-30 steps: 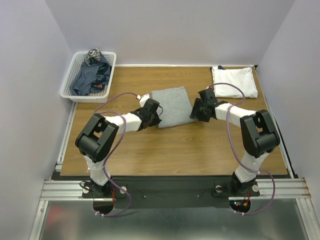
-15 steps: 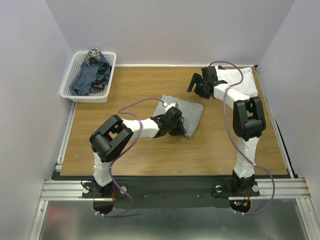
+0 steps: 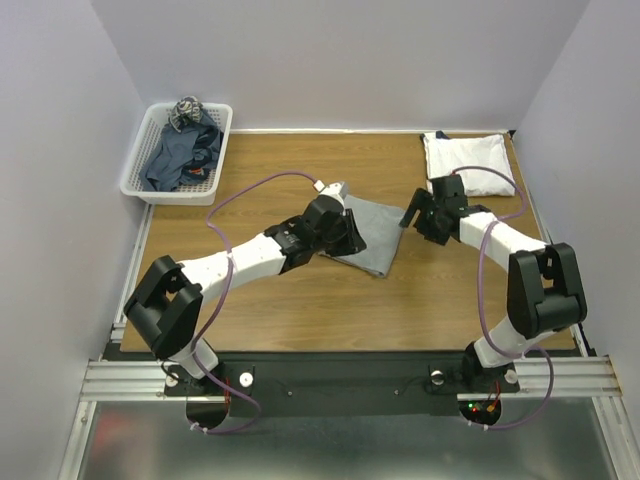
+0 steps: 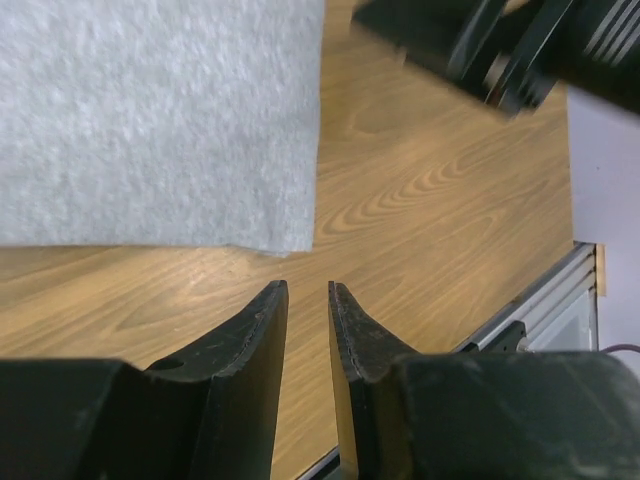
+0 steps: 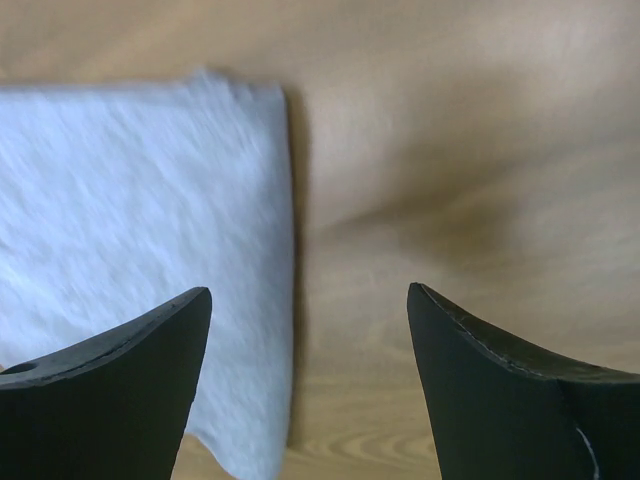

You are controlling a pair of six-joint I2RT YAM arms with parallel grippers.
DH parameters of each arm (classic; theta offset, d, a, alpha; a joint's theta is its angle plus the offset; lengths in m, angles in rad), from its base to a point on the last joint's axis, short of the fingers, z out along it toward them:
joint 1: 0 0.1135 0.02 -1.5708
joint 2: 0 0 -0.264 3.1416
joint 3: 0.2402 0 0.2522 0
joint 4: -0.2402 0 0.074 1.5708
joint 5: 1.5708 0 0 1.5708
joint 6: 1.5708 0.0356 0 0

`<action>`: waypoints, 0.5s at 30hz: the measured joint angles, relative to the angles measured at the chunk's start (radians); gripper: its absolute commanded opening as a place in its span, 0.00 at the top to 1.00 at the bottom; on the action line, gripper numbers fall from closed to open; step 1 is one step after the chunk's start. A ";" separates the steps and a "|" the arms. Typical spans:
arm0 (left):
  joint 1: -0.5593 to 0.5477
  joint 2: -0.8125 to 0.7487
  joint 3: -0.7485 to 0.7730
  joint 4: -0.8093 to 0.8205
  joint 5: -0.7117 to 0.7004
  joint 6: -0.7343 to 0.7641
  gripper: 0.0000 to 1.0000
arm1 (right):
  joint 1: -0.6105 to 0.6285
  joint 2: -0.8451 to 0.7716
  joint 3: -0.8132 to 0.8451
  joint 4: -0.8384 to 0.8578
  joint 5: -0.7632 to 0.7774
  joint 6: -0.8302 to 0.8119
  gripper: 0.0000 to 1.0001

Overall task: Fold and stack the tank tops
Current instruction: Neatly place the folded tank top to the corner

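A folded light grey tank top [image 3: 375, 228] lies skewed at the table's middle. My left gripper [image 3: 345, 240] is raised at its near-left edge. In the left wrist view the fingers [image 4: 308, 292] stand a narrow gap apart over bare wood, nothing between them, and the grey cloth [image 4: 150, 120] lies just ahead. My right gripper [image 3: 413, 212] hovers at the top's right edge, wide open and empty [image 5: 308, 295], with pale grey fabric [image 5: 140, 200] under its left finger. A folded white tank top [image 3: 468, 165] lies at the back right. Dark blue-grey tops [image 3: 180, 155] fill the basket.
The white lattice basket [image 3: 140, 185] stands at the back left corner. The right arm's cable loops over the white top. Grey walls enclose the table on three sides, and a metal rail [image 3: 350, 378] runs along the near edge.
The grey top has shifted right and turned askew. My left gripper followed it and its jaws parted off the cloth. My right gripper swung to the back, then returned beside the grey top.
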 measured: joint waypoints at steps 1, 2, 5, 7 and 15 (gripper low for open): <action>0.007 -0.006 0.002 -0.004 0.000 0.006 0.66 | 0.000 -0.003 -0.025 0.002 -0.014 0.006 0.16; 0.018 -0.006 0.005 -0.008 0.000 0.016 0.66 | 0.002 -0.002 -0.060 0.005 -0.041 0.020 0.16; 0.047 -0.003 0.006 -0.036 0.001 0.034 0.66 | 0.021 0.013 -0.100 0.021 -0.080 0.048 0.19; 0.063 -0.003 0.006 -0.049 0.001 0.044 0.66 | 0.038 0.030 -0.108 0.046 -0.104 0.070 0.20; 0.130 -0.023 0.002 -0.071 0.019 0.071 0.66 | 0.086 0.067 -0.126 0.172 -0.129 0.149 0.43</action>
